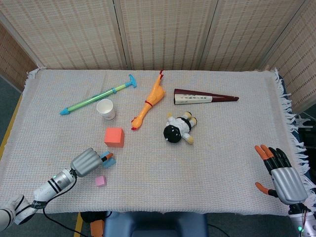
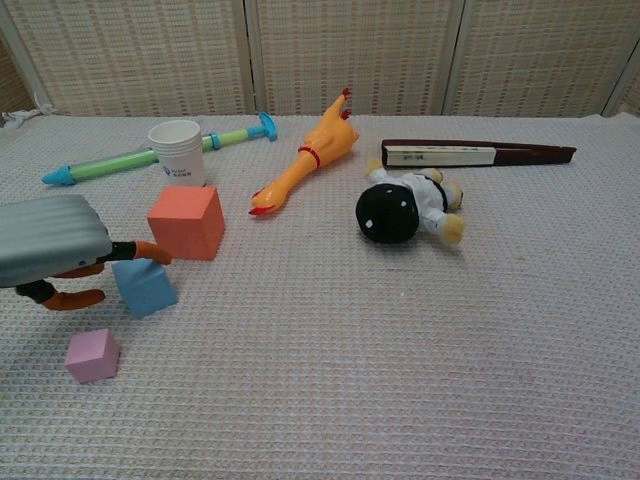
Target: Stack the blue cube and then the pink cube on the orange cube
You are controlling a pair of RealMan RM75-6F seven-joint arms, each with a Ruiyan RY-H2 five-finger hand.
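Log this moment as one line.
left hand: fingers closing around blue cube, not lifted | right hand: open, idle | pink cube, orange cube: on cloth, unstacked

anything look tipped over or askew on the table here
The blue cube sits tilted, one edge lifted as the left hand closes on it. The rubber chicken and doll simply lie flat. Nothing is spilled or damaged.

The left hand [image 2: 50, 240] ran off the chest view's left edge and covered the blue cube's [image 2: 148, 287] upper right corner. Its fingers had not yet gripped that cube. The right hand [image 1: 282, 174] was cut at the head view's lower right.
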